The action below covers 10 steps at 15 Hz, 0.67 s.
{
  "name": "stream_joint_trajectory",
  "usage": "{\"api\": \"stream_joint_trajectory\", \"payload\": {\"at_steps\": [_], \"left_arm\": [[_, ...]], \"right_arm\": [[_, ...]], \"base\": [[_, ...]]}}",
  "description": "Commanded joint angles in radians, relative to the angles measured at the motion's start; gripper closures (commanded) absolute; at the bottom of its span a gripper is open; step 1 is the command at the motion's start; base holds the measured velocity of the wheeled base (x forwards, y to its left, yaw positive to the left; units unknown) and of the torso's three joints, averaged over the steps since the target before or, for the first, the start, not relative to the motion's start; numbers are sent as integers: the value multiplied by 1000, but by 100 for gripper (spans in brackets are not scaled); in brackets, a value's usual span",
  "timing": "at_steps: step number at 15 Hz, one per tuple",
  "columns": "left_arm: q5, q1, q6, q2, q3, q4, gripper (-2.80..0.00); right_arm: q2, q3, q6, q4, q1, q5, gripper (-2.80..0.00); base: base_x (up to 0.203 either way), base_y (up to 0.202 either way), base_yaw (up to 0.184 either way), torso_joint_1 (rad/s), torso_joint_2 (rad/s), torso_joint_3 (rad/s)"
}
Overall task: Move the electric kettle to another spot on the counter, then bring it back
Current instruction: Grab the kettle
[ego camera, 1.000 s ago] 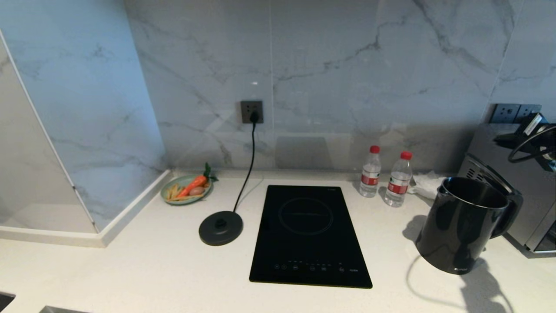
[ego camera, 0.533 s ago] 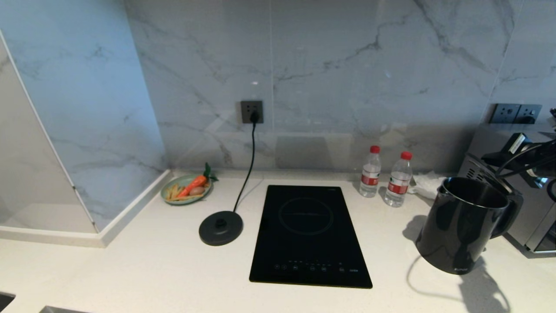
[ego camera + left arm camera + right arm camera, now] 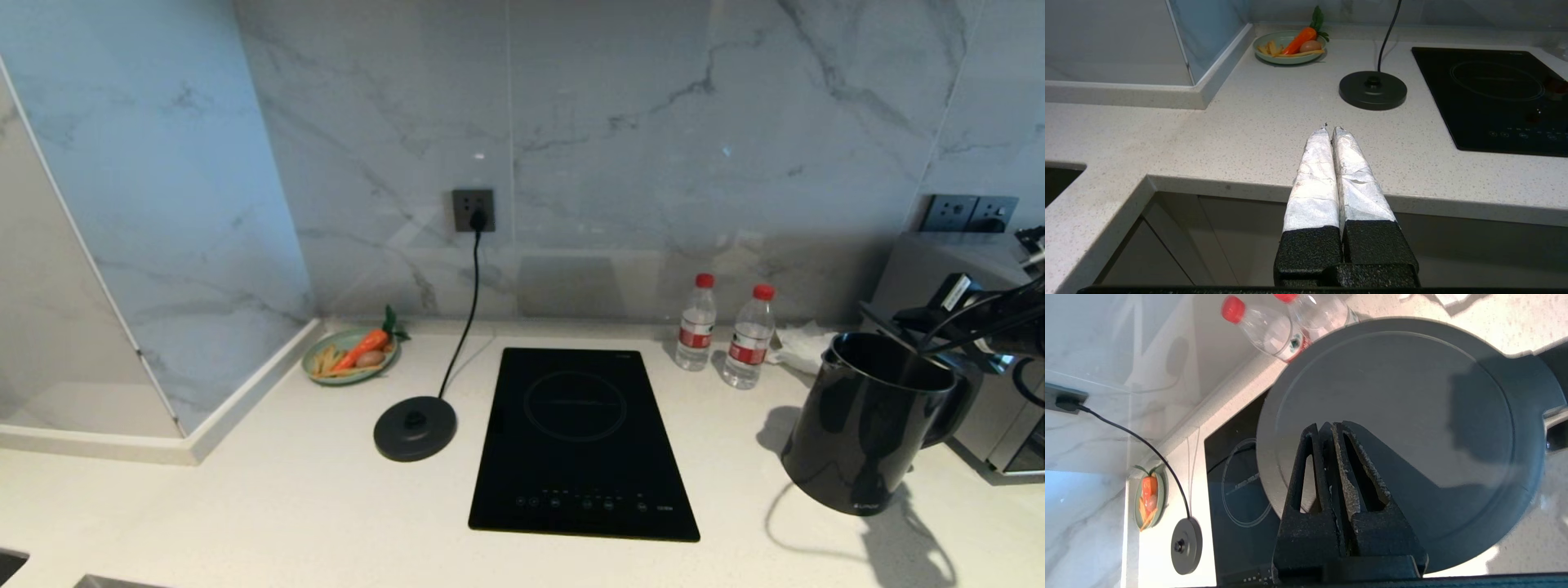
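The glossy black electric kettle stands upright at the right end of the white speckled counter, its handle turned to the right. My right gripper reaches in from the right, against the kettle's raised lid. In the right wrist view that gripper is shut, holds nothing, and its tips sit over the lid's middle. My left gripper, with white-wrapped fingers, is shut and empty, parked at the counter's front edge, outside the head view.
The kettle's round black base disc with its cord lies left of the black cooktop. Two water bottles stand by the back wall. A plate with a carrot sits far left. A silver appliance stands right of the kettle.
My right arm has come down and leftward from the upper right edge to push the kettle's raised lid down toward shut. The kettle has not moved.
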Motion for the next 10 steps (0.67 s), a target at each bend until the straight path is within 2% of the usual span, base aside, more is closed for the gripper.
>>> {"api": "stream_joint_trajectory", "payload": {"at_steps": [1, 10], "left_arm": [[1, 0, 1, 0, 0, 1, 0], [0, 0, 0, 0, 0, 1, 0]], "right_arm": [[2, 15, 3, -2, 1, 3, 0], [6, 90, 3, -63, 8, -1, 0]], "base": [[0, 0, 0, 0, 0, 0], [0, 0, 0, 0, 0, 0]]}}
